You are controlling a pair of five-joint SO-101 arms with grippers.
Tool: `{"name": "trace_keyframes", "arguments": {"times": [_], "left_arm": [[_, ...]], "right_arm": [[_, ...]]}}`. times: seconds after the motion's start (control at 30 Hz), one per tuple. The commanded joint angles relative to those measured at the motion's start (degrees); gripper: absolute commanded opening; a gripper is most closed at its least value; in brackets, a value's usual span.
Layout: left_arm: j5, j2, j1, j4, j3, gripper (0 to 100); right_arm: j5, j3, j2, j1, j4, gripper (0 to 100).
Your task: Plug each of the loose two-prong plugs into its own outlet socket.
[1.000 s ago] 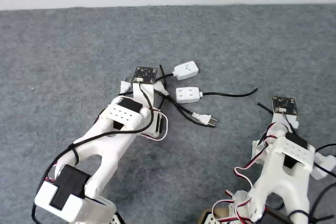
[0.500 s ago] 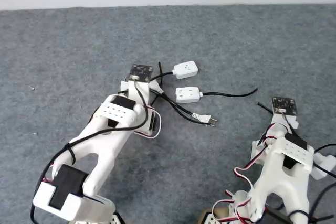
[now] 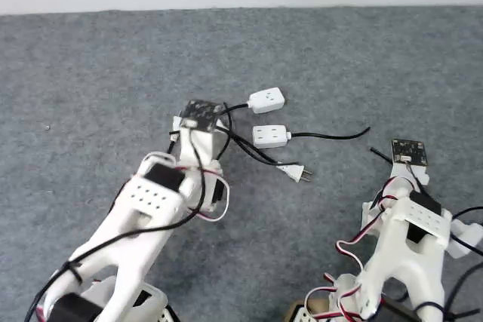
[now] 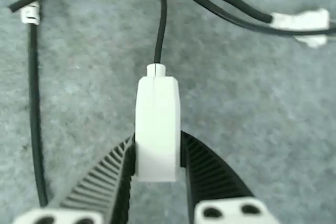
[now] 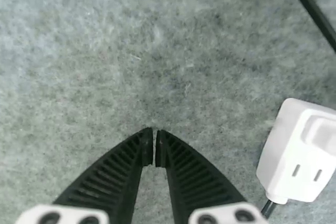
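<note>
Left arm (image 3: 151,209) enters the high view from 7 o'clock and reaches toward the centre of the grey counter (image 3: 90,96). The left gripper (image 4: 157,140) is clamped on both sides of a white cord-end block (image 4: 157,114), and its black cord (image 4: 160,24) runs away from the fingers. The block's contact face is hidden, so prongs or slots cannot be told. At 2 o'clock from this gripper lies the upper outlet socket (image 3: 267,99). Just below it lies the lower outlet socket (image 3: 269,136), slots up, near the first but not touching it. Black cords (image 3: 249,152) cross between the gripper and both sockets. A loose two-prong plug (image 3: 296,172) lies flat at 5 o'clock from the lower socket, prongs pointing toward 4 o'clock, well apart from either socket. Right arm (image 3: 411,239) stands at 4 o'clock of the high view. The right gripper (image 5: 154,132) is closed to a narrow slit and grips nothing. A third outlet socket (image 5: 299,153) lies just beside it on the counter, slots visible.
</note>
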State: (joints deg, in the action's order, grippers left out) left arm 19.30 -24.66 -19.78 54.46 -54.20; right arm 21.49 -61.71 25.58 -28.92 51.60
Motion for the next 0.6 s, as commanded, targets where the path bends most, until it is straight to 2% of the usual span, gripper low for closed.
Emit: {"name": "trace_keyframes", "arguments": {"times": [0.0,0.07,0.2,0.4,0.57], "left_arm": [[-0.35,-2.99,0.44,-12.13,-7.60,2],[-0.26,-2.90,0.53,-13.80,-9.98,2],[-0.26,-2.90,2.11,-8.70,-8.92,3],[-0.70,-3.43,5.27,-3.25,-8.92,22],[-5.27,-3.52,5.80,2.11,-8.84,26]], "right_arm": [[0.79,0.26,1.36,0.75,-0.75,1.2],[0.79,0.26,1.36,0.75,-0.75,1.2],[0.79,0.18,1.27,0.75,-0.66,1.2],[0.79,0.18,1.27,0.75,-0.66,1.2],[0.79,-0.62,1.27,2.07,-1.36,1.2]]}}
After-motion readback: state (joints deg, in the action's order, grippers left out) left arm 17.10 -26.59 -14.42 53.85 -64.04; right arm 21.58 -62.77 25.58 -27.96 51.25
